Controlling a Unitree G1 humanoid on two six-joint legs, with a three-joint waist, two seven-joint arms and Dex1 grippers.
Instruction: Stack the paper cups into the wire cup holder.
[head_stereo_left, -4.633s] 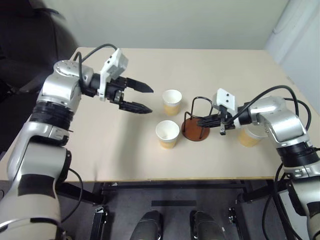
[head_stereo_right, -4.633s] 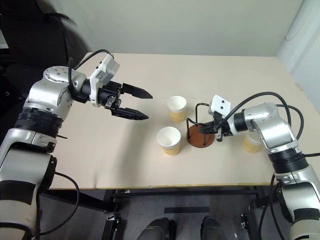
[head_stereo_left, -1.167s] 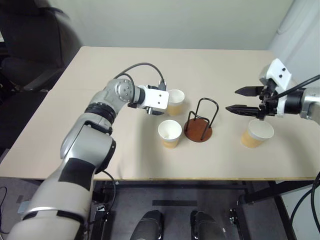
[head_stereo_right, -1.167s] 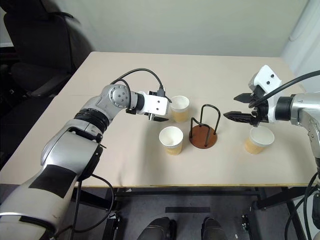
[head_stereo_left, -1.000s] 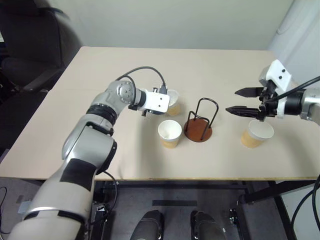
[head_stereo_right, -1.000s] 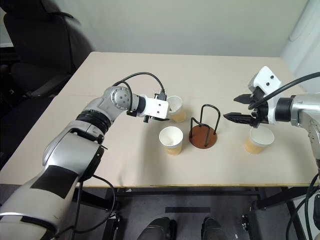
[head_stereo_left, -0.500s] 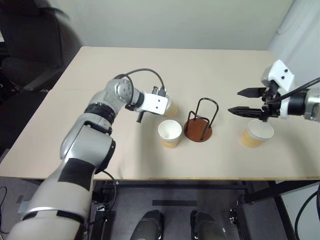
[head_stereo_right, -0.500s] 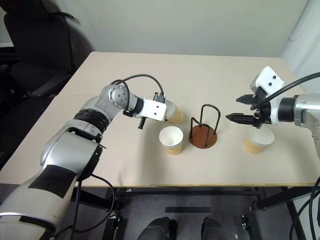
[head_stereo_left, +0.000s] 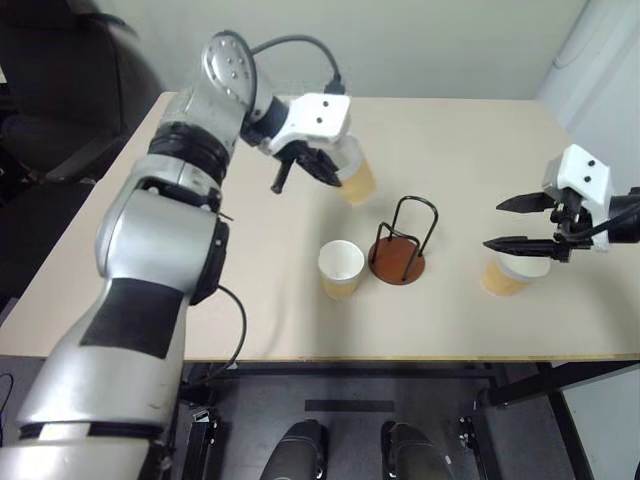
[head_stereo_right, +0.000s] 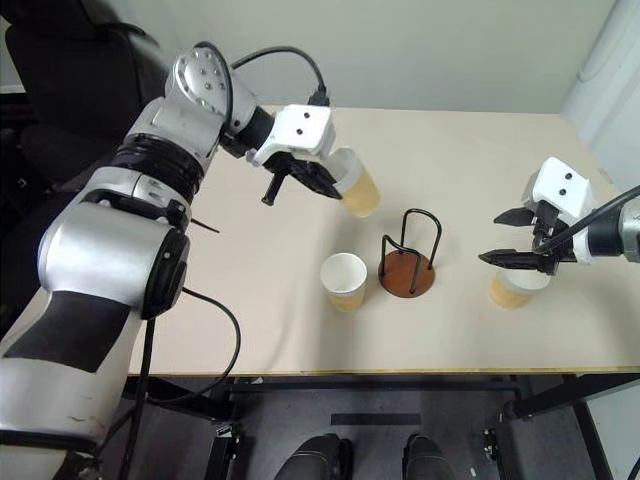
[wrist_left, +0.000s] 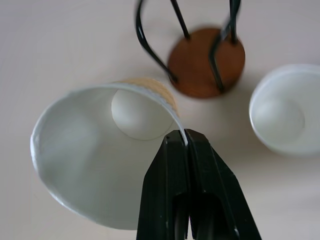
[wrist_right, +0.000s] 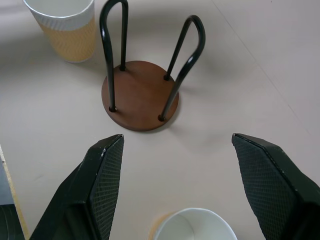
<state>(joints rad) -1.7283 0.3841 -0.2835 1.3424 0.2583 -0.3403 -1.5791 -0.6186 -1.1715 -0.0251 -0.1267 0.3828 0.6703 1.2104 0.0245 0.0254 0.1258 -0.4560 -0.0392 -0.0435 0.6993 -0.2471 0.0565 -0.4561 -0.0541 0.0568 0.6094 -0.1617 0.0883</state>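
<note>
We see one paper cup (head_stereo_left: 356, 178) tilted above the table's (head_stereo_left: 200, 280) far middle, its rim pinched by the left gripper (head_stereo_left: 322, 168), arm raised. Right gripper (head_stereo_left: 520, 222), fingers spread, hovers right of the wire cup holder (head_stereo_left: 400, 245).

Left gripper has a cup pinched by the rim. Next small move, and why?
Probably carry the cup toward the robot's right until it hangs over the wire cup holder, then level it. The left gripper is shut on its rim, the cup is tilted in the air, and the holder is empty. The right gripper hangs open above another cup.
</note>
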